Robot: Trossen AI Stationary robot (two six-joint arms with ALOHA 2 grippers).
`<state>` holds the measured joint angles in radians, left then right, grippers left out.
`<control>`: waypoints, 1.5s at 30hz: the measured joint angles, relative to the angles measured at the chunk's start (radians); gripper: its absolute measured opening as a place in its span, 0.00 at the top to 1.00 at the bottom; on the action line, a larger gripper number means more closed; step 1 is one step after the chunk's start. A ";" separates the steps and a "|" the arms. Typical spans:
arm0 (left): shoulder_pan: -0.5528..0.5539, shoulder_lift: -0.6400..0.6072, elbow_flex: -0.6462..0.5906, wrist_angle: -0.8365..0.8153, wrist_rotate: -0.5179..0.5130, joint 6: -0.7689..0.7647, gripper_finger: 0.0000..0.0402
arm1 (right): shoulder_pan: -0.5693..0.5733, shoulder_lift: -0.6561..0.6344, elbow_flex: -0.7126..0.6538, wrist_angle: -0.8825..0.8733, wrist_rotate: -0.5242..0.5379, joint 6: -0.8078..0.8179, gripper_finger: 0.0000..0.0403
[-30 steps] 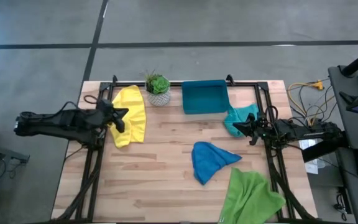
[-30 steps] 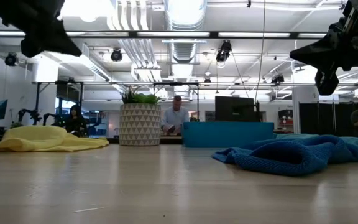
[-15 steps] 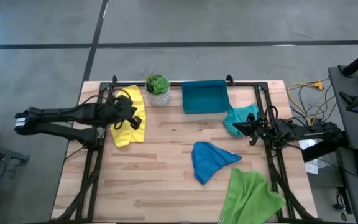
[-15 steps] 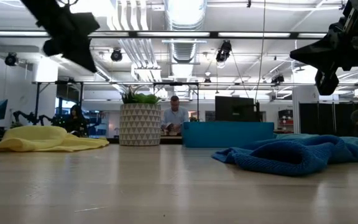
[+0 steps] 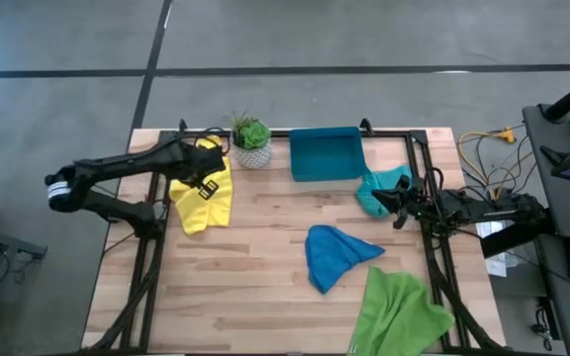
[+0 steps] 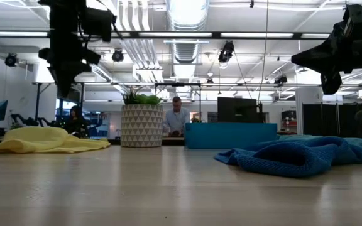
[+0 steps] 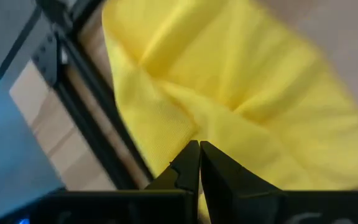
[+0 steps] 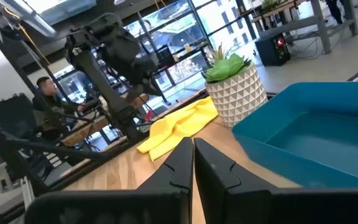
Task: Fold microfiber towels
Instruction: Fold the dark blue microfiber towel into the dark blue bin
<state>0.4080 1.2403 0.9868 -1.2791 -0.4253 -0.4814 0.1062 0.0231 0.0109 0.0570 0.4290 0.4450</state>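
The yellow towel [image 5: 204,190] lies crumpled at the far left of the table, and also shows in the left wrist view [image 7: 241,81] and the low view [image 6: 43,140]. My left gripper [image 5: 209,188] hangs shut above it, pointing steeply down, its tips [image 7: 199,149] clear of the cloth. A blue towel [image 5: 332,255] lies bunched mid-table. A light green towel [image 5: 399,311] hangs over the near edge. A teal towel [image 5: 382,188] lies at the right. Beside the teal towel, my right gripper [image 5: 396,206] is shut, held level and high above the table [image 6: 329,85].
A potted plant [image 5: 252,138] and a rigid teal-blue tray [image 5: 327,153] stand along the far edge. A black frame [image 5: 146,257] runs along the table's sides. Bare wood lies between the yellow and blue towels. People sit in the room beyond the table.
My left arm has lowered its gripper over the yellow towel. Its gripper has tipped from nearly level to steeply downward, staying shut. The towels have not moved.
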 joint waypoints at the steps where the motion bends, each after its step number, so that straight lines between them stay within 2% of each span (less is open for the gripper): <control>1: 0.013 0.016 -0.005 0.003 0.002 0.010 1.00 | 0.000 0.000 0.000 0.000 0.000 0.000 0.98; 7: 0.070 0.070 -0.031 0.014 0.003 0.025 0.98 | 0.000 -0.001 0.000 0.004 0.000 0.018 0.98; 11: 0.091 0.063 -0.049 0.012 0.005 0.019 0.86 | 0.000 -0.001 0.000 0.120 0.006 0.318 0.98; 15: 0.104 0.052 -0.059 0.013 0.003 0.016 0.68 | -0.001 -0.001 0.000 0.216 0.044 0.481 0.98; 19: 0.134 0.067 -0.075 0.037 0.002 -0.041 0.51 | 0.000 0.000 0.000 0.289 0.044 0.491 0.98; 21: 0.152 0.086 -0.089 0.076 0.048 -0.055 0.46 | 0.000 0.000 0.000 0.309 0.044 0.490 0.98; 24: 0.165 0.123 -0.111 0.146 0.138 -0.031 0.43 | 0.000 -0.001 0.000 0.325 0.043 0.493 0.98; 28: 0.168 0.178 -0.118 0.156 0.134 -0.008 0.43 | 0.000 -0.001 0.000 0.336 0.043 0.547 0.98; 30: 0.167 0.187 -0.113 0.204 0.238 0.054 0.43 | 0.000 0.000 0.000 0.353 0.043 0.580 0.98; 34: 0.114 0.185 -0.105 0.463 0.715 0.121 0.43 | 0.000 0.000 0.000 0.397 0.043 0.618 0.98; 36: 0.049 0.182 -0.105 0.612 0.875 0.098 0.43 | 0.000 0.000 0.000 0.416 0.044 0.621 0.98; 38: -0.029 0.182 -0.098 0.727 0.913 0.075 0.43 | 0.000 0.000 0.000 0.438 0.050 0.621 0.98; 42: -0.197 0.205 -0.095 0.989 0.911 0.072 0.43 | 0.000 0.000 0.000 0.448 0.096 0.628 0.98; 45: -0.305 0.240 -0.094 1.195 0.814 0.162 0.43 | 0.000 0.000 0.000 0.448 0.124 0.601 0.98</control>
<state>0.1026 1.4799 0.8928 -0.0837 0.3889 -0.3190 0.1062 0.0231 0.0109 0.5048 0.5531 1.0460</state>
